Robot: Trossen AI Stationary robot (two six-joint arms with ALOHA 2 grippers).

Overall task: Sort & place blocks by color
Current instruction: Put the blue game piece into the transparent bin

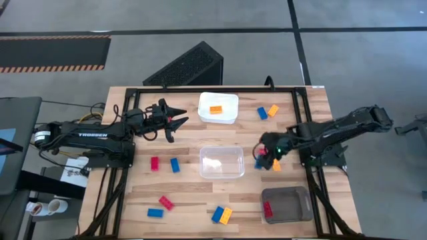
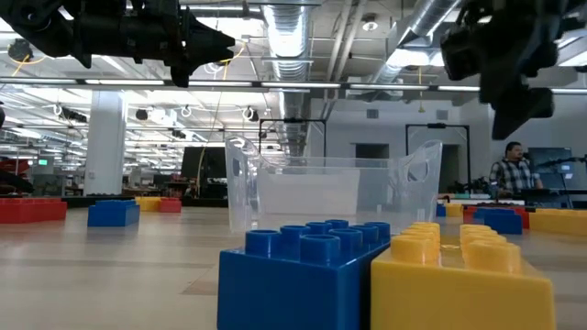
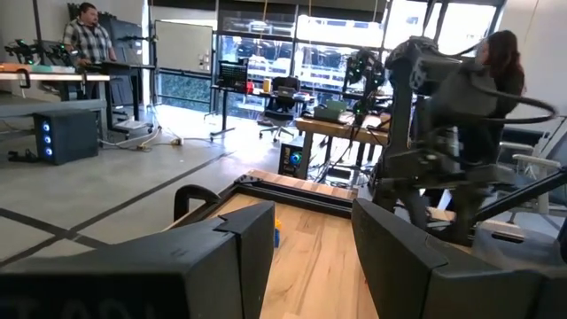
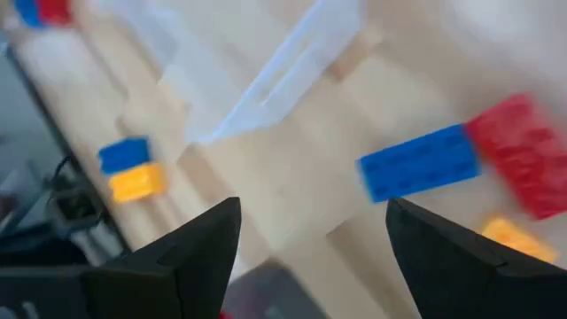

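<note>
Take the clear tray [image 1: 221, 162] at the table's middle as your landmark: thin see-through plastic, rectangular, with rounded corners. Your right gripper [image 1: 265, 152] hovers just off its right side, fingers spread apart and holding nothing. Under it sit three studded bricks close together: a blue block [image 4: 416, 162] lying lengthwise toward a red block [image 4: 524, 153] (the two look to touch, the blue one's end against the red one's long side), and an orange block [image 4: 518, 238] just beside them.

Beyond the clear tray stands a white tray [image 1: 218, 107], opaque, holding one orange brick [image 1: 215, 109]. A grey tray [image 1: 287, 204] nearer the table's front right holds a red brick [image 1: 267, 209]. Your left gripper [image 1: 175, 119] waits left of the white tray, fingers parted, empty.
</note>
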